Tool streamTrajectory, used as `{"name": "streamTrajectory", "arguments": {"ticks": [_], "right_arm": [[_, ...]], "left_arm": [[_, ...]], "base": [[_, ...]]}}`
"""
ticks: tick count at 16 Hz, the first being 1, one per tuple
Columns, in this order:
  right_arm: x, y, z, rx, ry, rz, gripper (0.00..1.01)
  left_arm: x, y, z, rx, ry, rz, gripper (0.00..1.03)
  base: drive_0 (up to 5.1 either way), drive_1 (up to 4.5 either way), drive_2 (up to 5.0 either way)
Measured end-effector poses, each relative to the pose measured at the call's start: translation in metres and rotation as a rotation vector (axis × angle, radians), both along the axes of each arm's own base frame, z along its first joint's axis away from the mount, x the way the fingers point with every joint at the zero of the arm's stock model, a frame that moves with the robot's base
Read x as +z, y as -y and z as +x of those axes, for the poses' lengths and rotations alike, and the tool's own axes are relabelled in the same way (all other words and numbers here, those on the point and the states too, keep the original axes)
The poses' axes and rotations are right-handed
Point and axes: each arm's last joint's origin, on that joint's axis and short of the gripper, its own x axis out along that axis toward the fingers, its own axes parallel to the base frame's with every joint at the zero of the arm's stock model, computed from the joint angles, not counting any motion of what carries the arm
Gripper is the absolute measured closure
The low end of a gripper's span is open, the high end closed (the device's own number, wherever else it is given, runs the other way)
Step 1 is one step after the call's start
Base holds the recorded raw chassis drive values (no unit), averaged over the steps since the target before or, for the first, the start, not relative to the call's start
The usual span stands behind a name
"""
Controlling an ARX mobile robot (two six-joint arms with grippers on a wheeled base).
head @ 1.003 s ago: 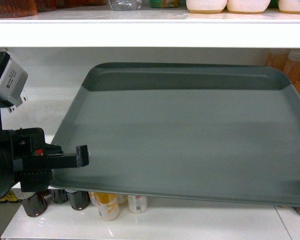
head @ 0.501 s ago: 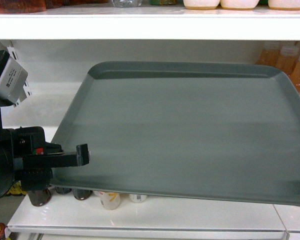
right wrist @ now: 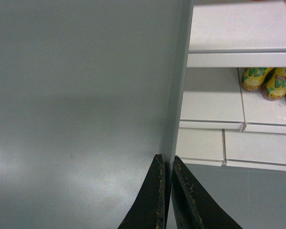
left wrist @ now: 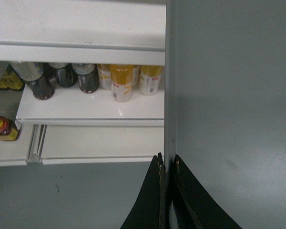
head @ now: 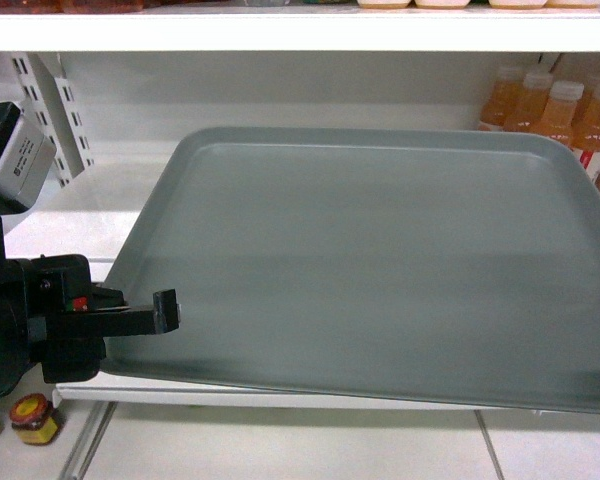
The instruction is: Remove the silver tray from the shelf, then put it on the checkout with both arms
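While orange juice bottles [head: 540, 100] are standing behind, we're clamping the silver tray [head: 380, 260] with left gripper [left wrist: 167, 164] and right gripper [right wrist: 167, 164].

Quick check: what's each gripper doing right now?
Left gripper: shut on the silver tray, jaws pinching its left rim.
Right gripper: shut on the silver tray, jaws pinching its right rim.

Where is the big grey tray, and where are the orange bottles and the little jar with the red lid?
silver tray [head: 380, 260], head view, middle of its flat floor.
orange bottles [head: 558, 110], head view, one bottle's body.
red-lidded jar [head: 30, 418], head view, its lid.
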Motion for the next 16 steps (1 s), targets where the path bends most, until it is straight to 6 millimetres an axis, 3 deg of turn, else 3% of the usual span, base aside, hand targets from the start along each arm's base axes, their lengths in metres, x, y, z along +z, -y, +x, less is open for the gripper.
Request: {"name": "streamTrajectory", "arguments": {"ticks": [10, 16], "right_arm": [[0.0000, 0.0000, 0.0000, 0.000, 0.000, 0.000, 0.98], [-0.0004, 0.0000, -0.0003, 0.001, -0.002, 0.000, 0.98]], "left_arm": [[-0.0009, -0.0005, -0.0006, 0.003, -0.007, 0.004, 1.00], [-0.0005, 0.0000, -0.0004, 0.002, -0.002, 0.002, 1.00]], "base": [[0.0, 0.00, 0.0], [0.2, -4.12, 4.5]]}}
